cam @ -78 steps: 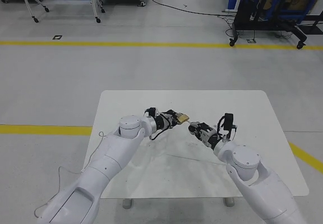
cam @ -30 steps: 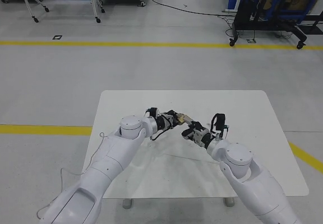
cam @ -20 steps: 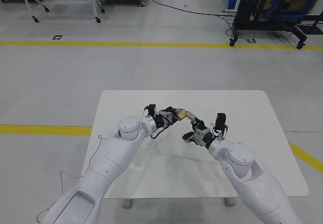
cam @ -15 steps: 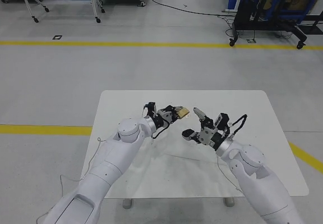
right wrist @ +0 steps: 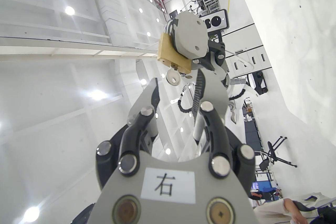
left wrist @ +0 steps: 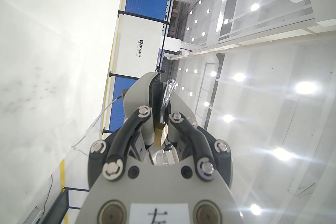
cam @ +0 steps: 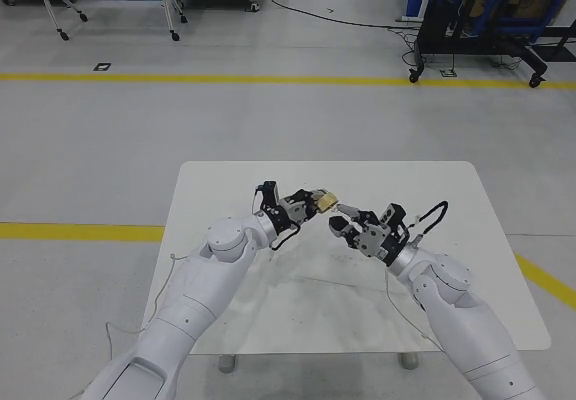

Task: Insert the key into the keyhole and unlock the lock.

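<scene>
I read the left gripper (left wrist: 163,97) as clamped tight on the lock (left wrist: 160,136). Its two fingers are closed on the shackle end, so the steel shackle (left wrist: 168,89) sits inside the grip and the brass body sticks out toward the right gripper.

The right gripper (right wrist: 178,89) stands open with its fingers (right wrist: 153,96) spread wide and nothing held between them. It points straight at the underside of the lock.

The key (right wrist: 173,77) is seated in the keyhole on the lock's bottom face. Its blade is buried, and only the round silver head with its small hole sticks out. That head hangs just beyond my right fingertips, in line with the gap between them, and I see daylight on both sides of it.

The lock is a small brass block with squared edges, tilted in the grip. The left finger covers most of the shackle, so I cannot tell whether it has sprung.

From the top view, both grippers meet over the middle of the white table (cam: 448,190), with the lock held in the air.
</scene>
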Controlling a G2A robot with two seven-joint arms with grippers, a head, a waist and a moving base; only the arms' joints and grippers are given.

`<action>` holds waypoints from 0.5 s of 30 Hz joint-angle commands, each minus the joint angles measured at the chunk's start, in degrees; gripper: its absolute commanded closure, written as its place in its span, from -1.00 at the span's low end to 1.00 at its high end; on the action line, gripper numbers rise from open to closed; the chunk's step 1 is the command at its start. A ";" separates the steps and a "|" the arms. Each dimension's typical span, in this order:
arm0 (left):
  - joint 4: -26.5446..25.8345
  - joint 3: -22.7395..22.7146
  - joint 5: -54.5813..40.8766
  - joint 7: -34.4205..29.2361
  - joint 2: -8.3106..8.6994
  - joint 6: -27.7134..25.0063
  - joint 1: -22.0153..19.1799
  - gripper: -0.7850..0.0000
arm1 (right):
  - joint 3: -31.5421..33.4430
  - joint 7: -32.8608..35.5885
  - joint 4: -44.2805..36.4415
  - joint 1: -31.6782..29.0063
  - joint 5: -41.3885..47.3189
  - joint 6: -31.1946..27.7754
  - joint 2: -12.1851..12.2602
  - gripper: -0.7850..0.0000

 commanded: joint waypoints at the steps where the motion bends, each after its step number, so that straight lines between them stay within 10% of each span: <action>1: -0.15 -0.16 0.01 -0.10 0.02 0.19 0.07 1.00 | -0.16 -0.33 0.07 -0.11 0.01 -0.47 -0.10 0.58; 15: -0.96 -0.42 1.81 0.90 0.01 0.74 0.50 1.00 | -0.27 0.41 1.39 -0.32 0.98 -0.91 -0.56 1.00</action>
